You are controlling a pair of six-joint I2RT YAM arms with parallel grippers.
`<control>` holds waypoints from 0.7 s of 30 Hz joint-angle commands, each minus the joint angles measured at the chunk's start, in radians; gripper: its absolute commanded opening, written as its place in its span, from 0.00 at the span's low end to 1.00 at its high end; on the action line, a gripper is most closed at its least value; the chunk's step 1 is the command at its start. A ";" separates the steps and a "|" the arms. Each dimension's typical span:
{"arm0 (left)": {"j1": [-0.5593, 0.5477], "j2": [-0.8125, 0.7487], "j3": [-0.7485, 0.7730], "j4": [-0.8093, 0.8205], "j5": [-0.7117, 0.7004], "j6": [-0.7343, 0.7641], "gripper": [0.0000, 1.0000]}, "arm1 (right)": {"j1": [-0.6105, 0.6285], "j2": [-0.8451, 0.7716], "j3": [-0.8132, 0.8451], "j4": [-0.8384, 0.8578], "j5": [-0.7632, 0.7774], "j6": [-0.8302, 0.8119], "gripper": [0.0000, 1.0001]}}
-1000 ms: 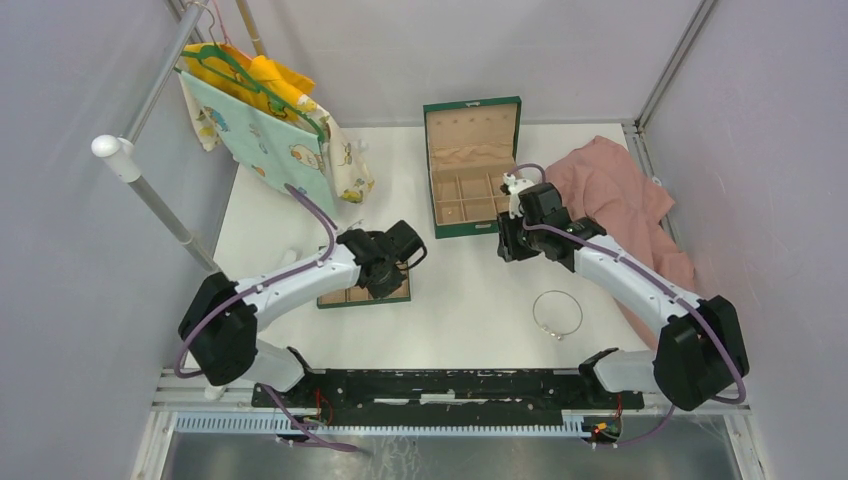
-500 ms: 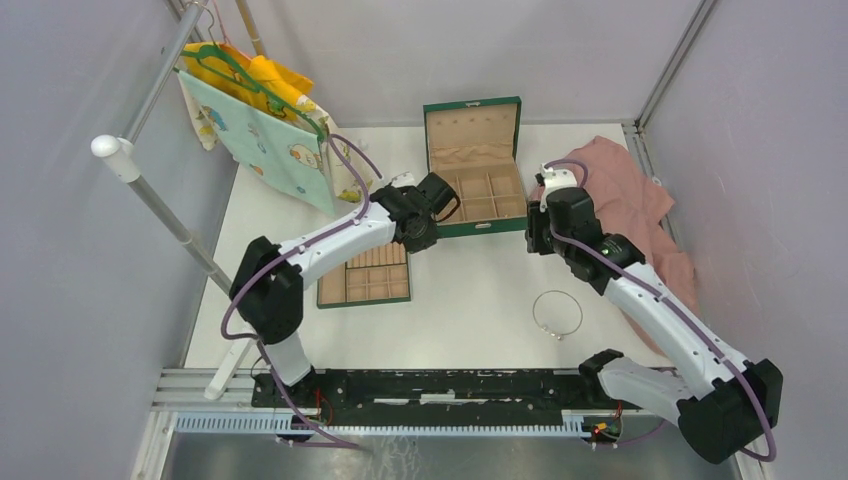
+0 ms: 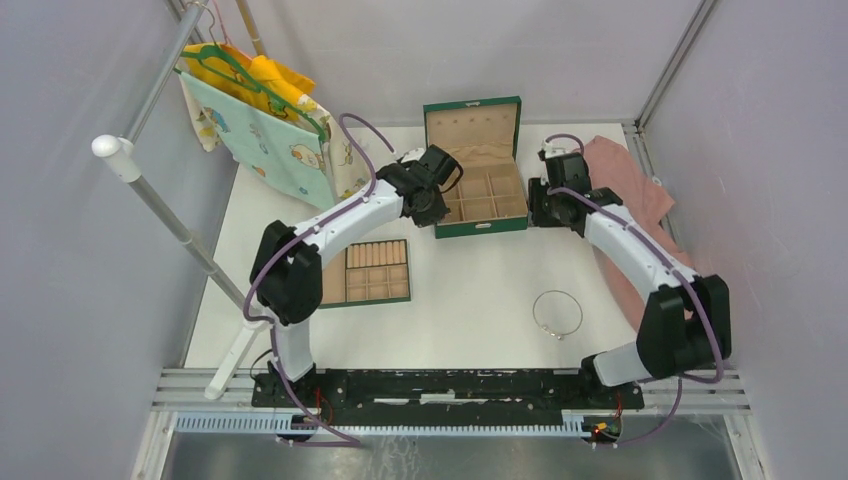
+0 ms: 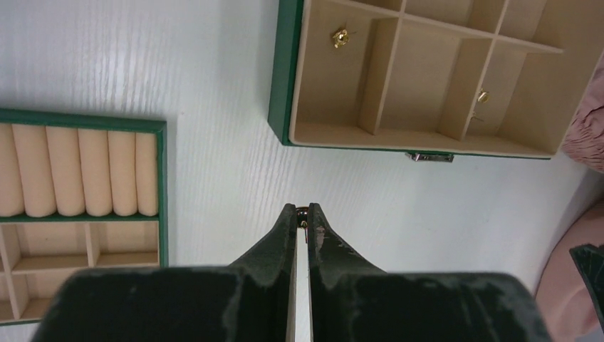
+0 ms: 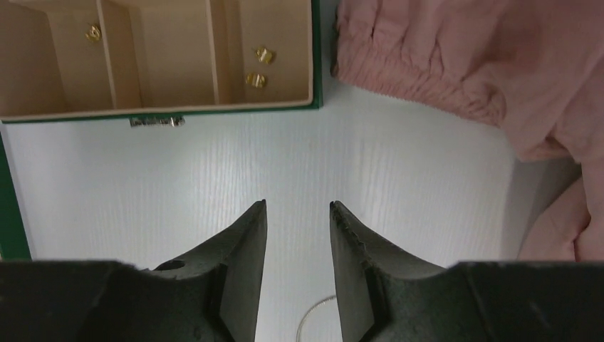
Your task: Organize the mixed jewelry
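**Gold stud (image 4: pixel 303 210) pinched; hoop (image 3: pixel 557 313) on counter (image 3: pixel 470 290)**

Top: hoop toward counter's near-right corner. Thin wire, probably springy; grab the rim.
Left wrist: left claw (image 4: pixel 301 216) pinching the tiny stud. Light, likely slippery; tips only.
Right wrist: right claw (image 5: pixel 298 214) spread, empty, near box (image 5: pixel 235 108).

top: overhead, wide | wrists: close, looking down | shared: green box (image 4: pixel 285 71)

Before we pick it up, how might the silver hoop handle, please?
The hoop looks like thin wire, so it is probably light and slightly springy. Lying flat on the table, it may slide rather than lift.
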 commanded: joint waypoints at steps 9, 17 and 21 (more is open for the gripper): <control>0.025 0.045 0.089 0.038 0.063 0.121 0.08 | -0.025 0.375 0.341 0.055 -0.010 -0.076 0.45; 0.039 0.041 0.093 0.044 0.077 0.146 0.08 | -0.025 0.485 0.378 0.055 0.026 -0.089 0.42; 0.039 0.041 0.090 0.044 0.077 0.150 0.08 | -0.027 0.488 0.349 0.073 0.033 -0.096 0.42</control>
